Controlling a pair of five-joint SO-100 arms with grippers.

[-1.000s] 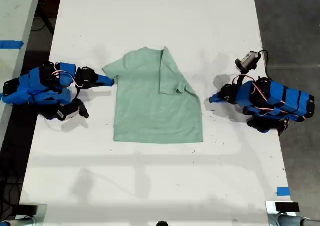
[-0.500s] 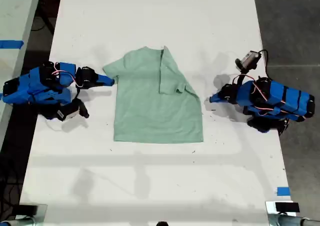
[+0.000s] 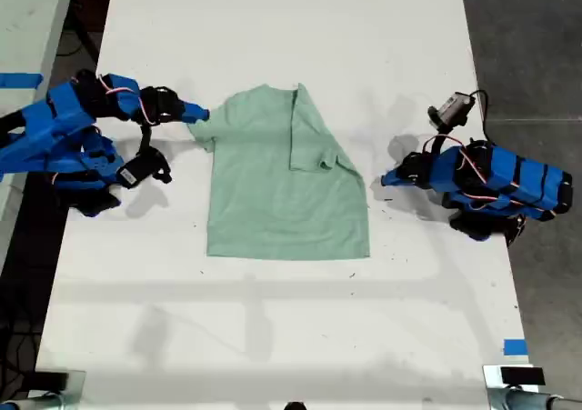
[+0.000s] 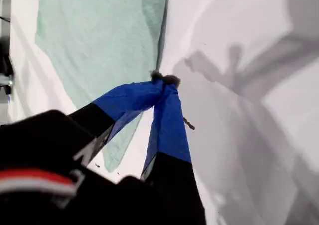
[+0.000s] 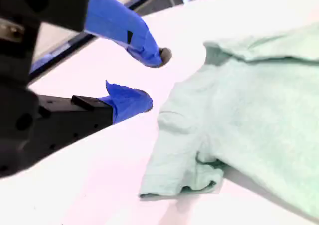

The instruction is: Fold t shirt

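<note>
Mint-green cloth first: the t shirt (image 3: 282,201) is lying flat on the white table (image 3: 273,28), about mid-table in the exterior view, collar toward that view's top, hem toward its bottom

- folded sleeve (image 3: 309,142) on the exterior view's right is already lying turned in over the body, so that edge is running diagonally down to the hem
- flat sleeve (image 3: 202,125) on the exterior view's left is sticking out, not folded yet
- my second gripper (image 3: 196,115) is hovering right at that flat sleeve, fingers spread apart and holding nothing; its wrist view is showing the sleeve cuff just beside the tips, not between them
- my first gripper (image 3: 386,178) is sitting low on the table just off the shirt's edge on the exterior view's right, fingers pressed together with nothing between them, not touching the cloth

Step in hand, as I'm reading it: going for the second sleeve fold. The next move is calling for the spread fingers to drop around the cuff edge, pinch one layer only, then carry it across the body to match the other side. Thin cloth lying flat on a smooth top is going to be awkward to get a finger under
</note>
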